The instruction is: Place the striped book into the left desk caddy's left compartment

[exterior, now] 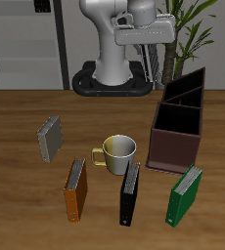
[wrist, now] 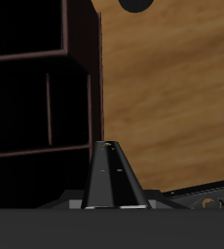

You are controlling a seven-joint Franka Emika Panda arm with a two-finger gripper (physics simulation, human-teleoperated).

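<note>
— Where do we find the striped book (wrist: pixel 114 180)?

— Not on the bench (exterior: pixel 26 112). In the wrist view we see a thin dark slab edge-on, running away from the camera. We take it for the striped book, though its cover does not show from this angle.

— And the fingers (exterior: pixel 148 49)?

— They are up in the air, close to the robot's base, above and behind the left desk caddy (exterior: pixel 178 137). They seem to be pinching the book from both sides. In the exterior view we make out only thin vertical shapes hanging below the hand.

— What do we see of the caddy?

— It stands on the bench with its taller, slanted end toward the back. From the wrist, the caddy (wrist: pixel 80 97) lies to the left of the book, with its dividers visible and its compartments dark. We cannot tell which compartment the book is above.

— What else is on the bench?

— A mug (exterior: pixel 117 151) stands just beside the caddy. Near the front edge we see an orange book (exterior: pixel 76 188), a black book (exterior: pixel 130 192) and a green book (exterior: pixel 185 195). A mottled grey book (exterior: pixel 50 140) lies farther back, well apart from the caddy.
</note>
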